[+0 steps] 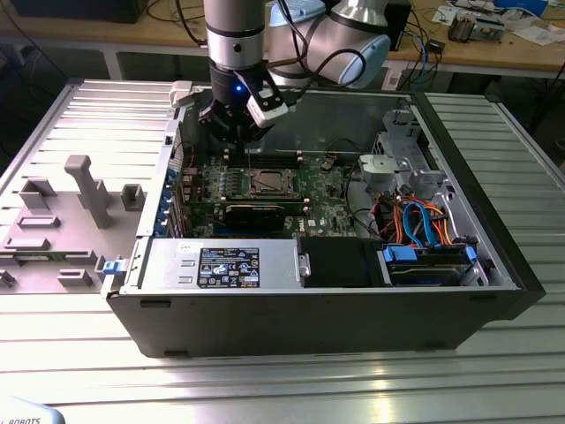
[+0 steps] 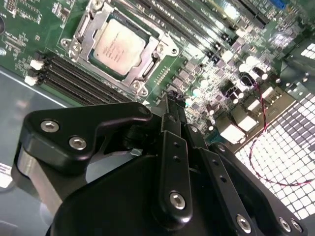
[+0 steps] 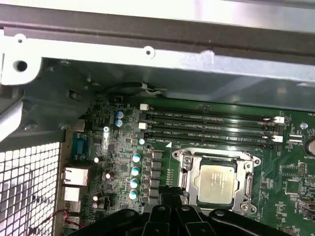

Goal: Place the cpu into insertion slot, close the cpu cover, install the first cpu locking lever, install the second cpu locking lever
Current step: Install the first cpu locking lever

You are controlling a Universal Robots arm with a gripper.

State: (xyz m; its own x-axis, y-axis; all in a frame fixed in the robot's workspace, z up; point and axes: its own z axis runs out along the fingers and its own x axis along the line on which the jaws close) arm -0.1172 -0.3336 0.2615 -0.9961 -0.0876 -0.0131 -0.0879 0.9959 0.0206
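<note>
Hovering claw (image 2: 170,103): fingers closed together, gripping nothing, over the green motherboard (image 3: 123,147) near the socket.
Cpu (image 2: 119,45): lying flat in the insertion slot (image 3: 183,156), silvery top up.
Cpu cover (image 2: 84,33): down flat, framing the cpu.
Computer case (image 1: 318,309): open, resting on the ribbed desk (image 1: 291,380).

The tool (image 3: 174,197) hides one corner of the cpu cover (image 3: 221,158) in the first wrist view
</note>
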